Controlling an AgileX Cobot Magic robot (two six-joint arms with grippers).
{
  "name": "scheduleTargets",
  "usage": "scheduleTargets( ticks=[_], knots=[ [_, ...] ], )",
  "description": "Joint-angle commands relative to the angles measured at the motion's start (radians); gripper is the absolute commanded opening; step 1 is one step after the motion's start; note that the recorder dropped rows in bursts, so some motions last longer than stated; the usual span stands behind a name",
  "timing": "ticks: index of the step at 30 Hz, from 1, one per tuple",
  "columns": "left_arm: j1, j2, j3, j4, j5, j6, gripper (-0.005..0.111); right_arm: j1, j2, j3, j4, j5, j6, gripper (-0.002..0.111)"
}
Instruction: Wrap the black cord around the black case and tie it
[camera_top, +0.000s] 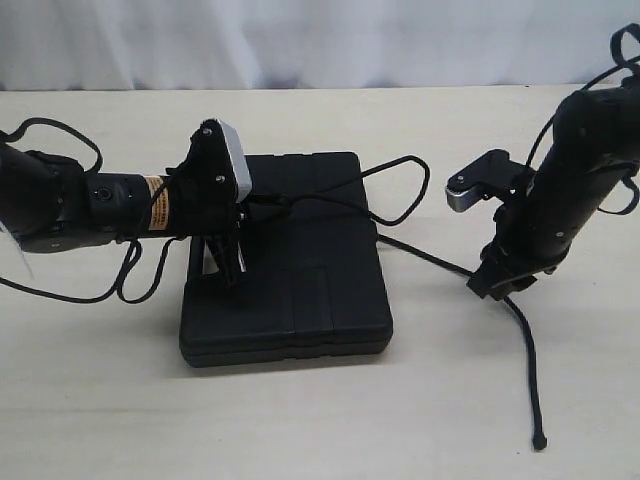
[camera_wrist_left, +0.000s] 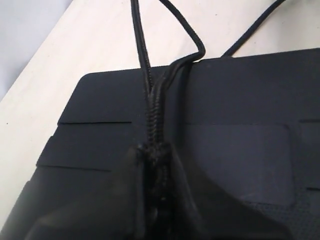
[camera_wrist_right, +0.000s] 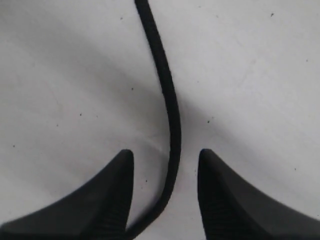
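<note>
Case lies flat on the worktop, centre of the exterior view. Left pincer sits over the case's left part, clamped on the cord. Left wrist view shows two strands pinched together between its fingers, lying on the lid. From there the cord crosses the lid, loops off past the far right corner, and doubles back to the left pincer. Another stretch comes out from under the case's right edge to the right pincer. It then trails down to a small knobbed tip near the front.

Right pincer's fingers are apart. A single strand passes between them and seems to touch neither, with the worktop close below.

Step, as I judge it: the right side is about to take the free end. The wrap is barely begun. Cord runs beneath the case as well as on top, and there's no knot.

To do it well:
- Close the right pincer with the strand centred in the gap, not at the fingertip edge, since thin braid slips.
- Grip far enough from the tip to leave tail for tying.
- Left should anchor firmly so the pull doesn't drag the doubled part off the lid.
- Take up the slack loop by the corner before going round, or the wrap sits loose.
- The case may slide under tension, so pull low and along it, not upward.
</note>
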Motion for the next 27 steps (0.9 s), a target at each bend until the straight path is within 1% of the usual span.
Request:
scheduleTargets(
  ticks=[1,8,9,10,11,12,14,17,19,20,23,27],
  knots=[
    [-0.002,0.001,0.000,0.006,-0.017,0.030,0.000,0.000,0.039,0.000,-0.010,-0.051,0.006,0.040],
    [-0.002,0.001,0.000,0.006,-0.031,0.054,0.000,0.000,0.110,0.000,-0.010,-0.107,0.002,0.039],
    [-0.002,0.001,0.000,0.006,-0.031,0.054,0.000,0.000,0.115,0.000,-0.010,-0.116,0.002,0.037],
    [-0.002,0.001,0.000,0.008,-0.032,0.064,0.000,0.000,0.119,0.000,-0.014,-0.138,0.006,0.027],
    [-0.002,0.001,0.000,0.012,-0.032,0.077,0.000,0.000,0.115,0.000,-0.014,-0.146,0.009,0.011],
    [-0.002,0.001,0.002,0.014,-0.032,0.098,0.000,-0.002,0.101,0.000,-0.005,-0.148,0.023,0.004],
    [-0.002,0.001,0.002,0.037,-0.032,0.110,0.000,-0.015,0.067,0.000,-0.001,-0.145,0.050,0.004],
    [-0.002,0.001,0.002,0.104,-0.036,0.149,0.000,-0.099,0.017,-0.047,0.085,-0.091,0.128,0.004],
    [-0.002,0.001,0.002,0.192,-0.044,0.201,0.000,-0.178,0.005,-0.082,0.287,-0.073,0.126,0.004],
    [-0.002,0.001,0.002,0.208,-0.049,0.206,0.000,-0.194,0.007,-0.086,0.332,-0.080,0.126,0.004],
    [-0.002,0.001,0.002,0.219,-0.069,0.208,0.000,-0.232,0.016,-0.094,0.360,-0.171,0.128,0.004],
    [-0.002,-0.013,0.002,0.273,-0.166,0.243,0.000,-0.245,0.021,-0.094,0.364,-0.302,0.128,0.004]
  ],
)
